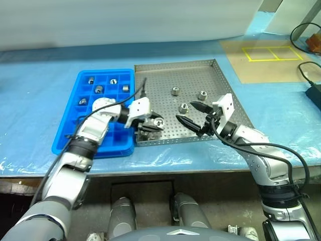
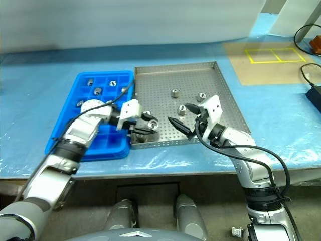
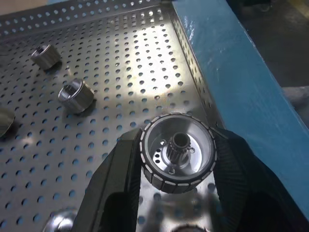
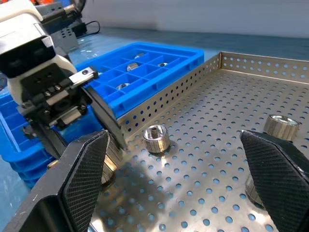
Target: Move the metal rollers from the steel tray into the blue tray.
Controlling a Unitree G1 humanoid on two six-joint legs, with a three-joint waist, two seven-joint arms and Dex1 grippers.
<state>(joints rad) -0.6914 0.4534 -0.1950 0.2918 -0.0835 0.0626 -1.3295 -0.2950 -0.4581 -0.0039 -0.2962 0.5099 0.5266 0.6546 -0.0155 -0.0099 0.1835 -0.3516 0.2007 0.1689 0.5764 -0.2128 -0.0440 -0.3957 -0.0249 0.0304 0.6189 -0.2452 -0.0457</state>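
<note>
While clamped across the ribbed rim of one metal roller [image 3: 177, 152], left gripper [image 1: 150, 125] hovers just above the steel tray's [image 1: 165, 80] near corner, blue tray [image 1: 70, 138] close beside. Probably dense, rigid and slick; best pinched square across the rim. Right gripper [image 1: 193, 116] spread wide, empty, three more rollers [image 1: 183, 107] just beyond.

Even overhead light is seen throughout; bright glare is thrown off the steel tray [image 3: 120, 63], and small shadows are cast beneath the metal rollers [image 3: 77, 95].
</note>
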